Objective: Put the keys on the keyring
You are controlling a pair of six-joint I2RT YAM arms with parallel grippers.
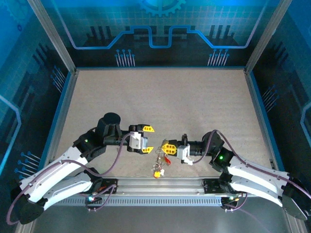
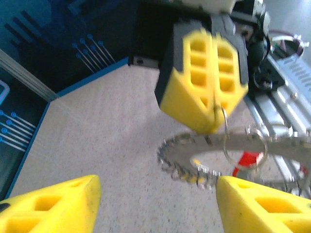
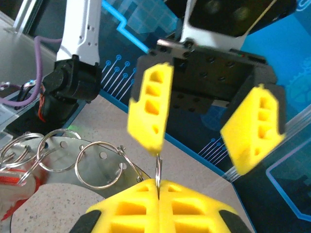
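The keyring (image 2: 272, 144), a wide flat grey metal ring, hangs tilted well above the mat near the table's front edge (image 1: 160, 156). Thin wire loops (image 3: 99, 162) thread through holes in its rim. My right gripper (image 1: 168, 146) is shut, its yellow fingertips (image 3: 158, 183) pinching one wire loop edge-on. Keys dangle below the ring: a red head (image 2: 248, 160) and a yellow one (image 1: 157, 174). My left gripper (image 1: 149, 140) faces the right one from the left, open, with nothing between its fingers (image 2: 48, 206); the ring's toothed edge lies just beyond its right finger.
A metal rail (image 1: 160, 184) runs along the near edge right below the hanging keys. Blue walls and grey frame posts (image 1: 58, 43) enclose the beige mat (image 1: 160, 97), which is bare behind both grippers.
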